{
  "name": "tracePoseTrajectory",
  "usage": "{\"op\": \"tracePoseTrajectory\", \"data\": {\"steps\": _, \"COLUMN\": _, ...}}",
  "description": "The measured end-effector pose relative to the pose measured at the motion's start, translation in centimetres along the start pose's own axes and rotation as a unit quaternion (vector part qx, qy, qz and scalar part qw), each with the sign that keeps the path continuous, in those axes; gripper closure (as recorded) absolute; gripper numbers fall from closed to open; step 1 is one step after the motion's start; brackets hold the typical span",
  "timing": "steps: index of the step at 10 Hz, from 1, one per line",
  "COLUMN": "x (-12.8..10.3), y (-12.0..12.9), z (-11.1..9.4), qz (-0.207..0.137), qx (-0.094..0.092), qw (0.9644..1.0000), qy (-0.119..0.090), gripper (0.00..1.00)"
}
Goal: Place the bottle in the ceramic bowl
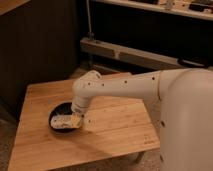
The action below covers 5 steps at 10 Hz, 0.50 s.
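The ceramic bowl [56,114] is a shallow black round bowl on the left part of the wooden table [115,130]. The white bottle [62,121] lies on its side over the bowl's near half, its length across the bowl. My gripper [75,119] is at the bottle's right end, at the bowl's right rim, with the white arm reaching down from the right. Whether the bottle rests on the bowl or hangs just above it cannot be told.
The small wooden table has a front edge close below the bowl and a left edge nearby. A dark wall stands behind the table at left. A metal shelf rail [140,54] runs behind at right. My white body [190,125] fills the right side.
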Motion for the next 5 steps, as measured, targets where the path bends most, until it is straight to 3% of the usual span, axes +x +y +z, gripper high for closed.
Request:
{"op": "tracePoseTrajectory", "data": {"steps": 1, "x": 0.2, "y": -0.8, "z": 1.4, "qz": 0.030, "qx": 0.007, "qw": 0.9990, "qy": 0.031, "gripper": 0.74}}
{"op": "tracePoseTrajectory", "data": {"steps": 2, "x": 0.3, "y": -1.2, "z": 1.9, "qz": 0.055, "qx": 0.011, "qw": 0.9972, "qy": 0.050, "gripper": 0.67}}
{"op": "tracePoseTrajectory", "data": {"steps": 3, "x": 0.7, "y": -1.9, "z": 2.4, "qz": 0.087, "qx": 0.020, "qw": 0.9930, "qy": 0.077, "gripper": 0.55}}
{"op": "tracePoseTrajectory", "data": {"steps": 5, "x": 1.1, "y": -2.2, "z": 2.4, "qz": 0.094, "qx": 0.024, "qw": 0.9919, "qy": 0.082, "gripper": 0.36}}
